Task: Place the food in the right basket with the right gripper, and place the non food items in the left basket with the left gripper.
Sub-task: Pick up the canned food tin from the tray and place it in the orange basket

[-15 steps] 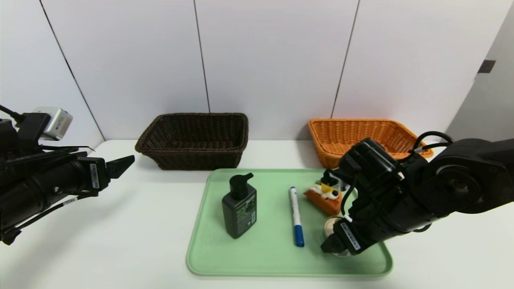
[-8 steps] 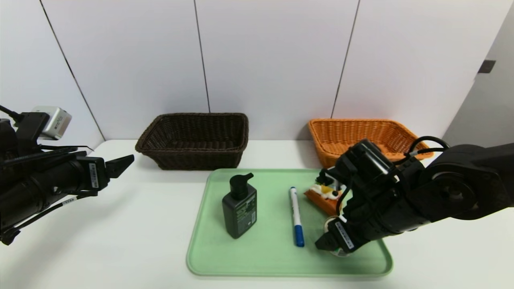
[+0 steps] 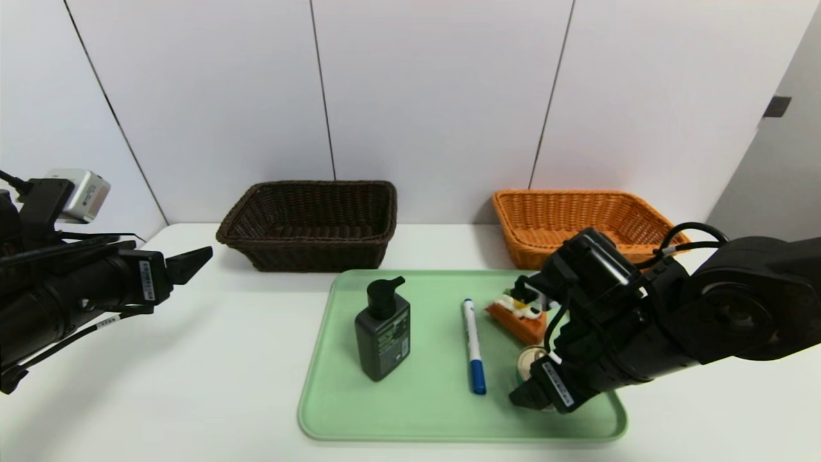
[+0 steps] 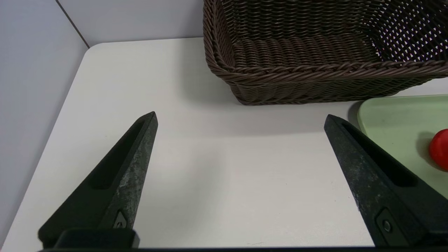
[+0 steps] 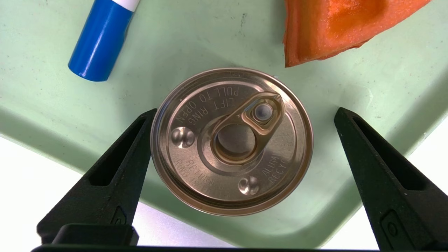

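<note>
"White table (image 3: 211, 385), green tray (image 3: 410, 423). Where's the can (image 5: 232, 141)?"
"On the tray, between the right gripper's (image 5: 246, 112) fingers. They're wide apart."
"And the left gripper (image 4: 240, 117)?"
"Over the table, near the brown basket (image 3: 314, 250), fingers wide apart too."

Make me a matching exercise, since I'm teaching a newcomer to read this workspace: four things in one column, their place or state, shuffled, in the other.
Things
1. Blue-capped marker
2. Can
3. Left gripper
4. Dark pump bottle

Places or states
A. Open, off to the side of the tray, in front of the dark brown basket
B. Between the fingers of the open right gripper
C. Lying on the tray, between the bottle and the orange food piece
D. Standing upright on the tray, left of the marker

Pairs: 1-C, 2-B, 3-A, 4-D
</note>
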Controlling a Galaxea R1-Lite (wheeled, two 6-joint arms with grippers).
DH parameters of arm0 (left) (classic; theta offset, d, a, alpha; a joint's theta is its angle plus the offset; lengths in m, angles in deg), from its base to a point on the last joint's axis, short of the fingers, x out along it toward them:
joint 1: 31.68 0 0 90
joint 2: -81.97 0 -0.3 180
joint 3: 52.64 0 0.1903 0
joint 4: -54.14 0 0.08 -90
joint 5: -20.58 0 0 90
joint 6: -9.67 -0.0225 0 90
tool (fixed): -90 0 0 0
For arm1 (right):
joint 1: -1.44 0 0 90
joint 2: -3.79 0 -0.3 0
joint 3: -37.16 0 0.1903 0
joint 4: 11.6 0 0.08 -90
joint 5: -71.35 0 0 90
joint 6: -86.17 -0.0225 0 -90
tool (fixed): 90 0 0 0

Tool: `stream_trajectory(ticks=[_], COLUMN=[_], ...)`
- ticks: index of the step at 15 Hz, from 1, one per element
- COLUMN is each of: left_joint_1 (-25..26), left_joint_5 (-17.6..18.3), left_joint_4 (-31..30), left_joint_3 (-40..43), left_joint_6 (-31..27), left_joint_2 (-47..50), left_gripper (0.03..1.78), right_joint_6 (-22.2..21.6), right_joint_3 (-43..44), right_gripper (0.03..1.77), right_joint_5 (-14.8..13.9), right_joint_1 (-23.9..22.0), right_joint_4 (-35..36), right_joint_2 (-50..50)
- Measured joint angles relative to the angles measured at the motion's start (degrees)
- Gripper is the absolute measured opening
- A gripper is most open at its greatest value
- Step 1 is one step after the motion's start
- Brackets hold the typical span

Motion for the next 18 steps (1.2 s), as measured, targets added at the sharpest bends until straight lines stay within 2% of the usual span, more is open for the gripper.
stream_trajectory(ticks=[3,14,15,17,18], left_joint_1=[0.00,0.02,0.02,0.00,0.00], left_joint_5=[0.04,0.09,0.09,0.09,0.09], left_joint_4=[0.02,0.02,0.02,0.02,0.02], left_joint_3=[0.11,0.85,0.85,0.85,0.88], left_joint_6=[-0.07,-0.32,-0.22,0.00,0.09], left_joint_2=[0.50,1.35,1.35,1.30,1.27], left_gripper=[1.69,1.69,1.69,1.69,1.69], right_joint_6=[-0.07,0.11,0.17,0.28,0.30], right_joint_3=[-0.22,-0.56,-0.67,-0.89,-1.05], right_gripper=[1.71,1.71,1.51,1.22,1.15], right_joint_5=[-1.44,-1.76,-1.73,-1.82,-1.88], right_joint_1=[0.00,0.99,1.10,1.16,1.16], right_joint_4=[0.20,3.18,3.21,2.99,2.93], right_joint_2=[-0.05,-0.77,-0.77,-0.77,-0.74])
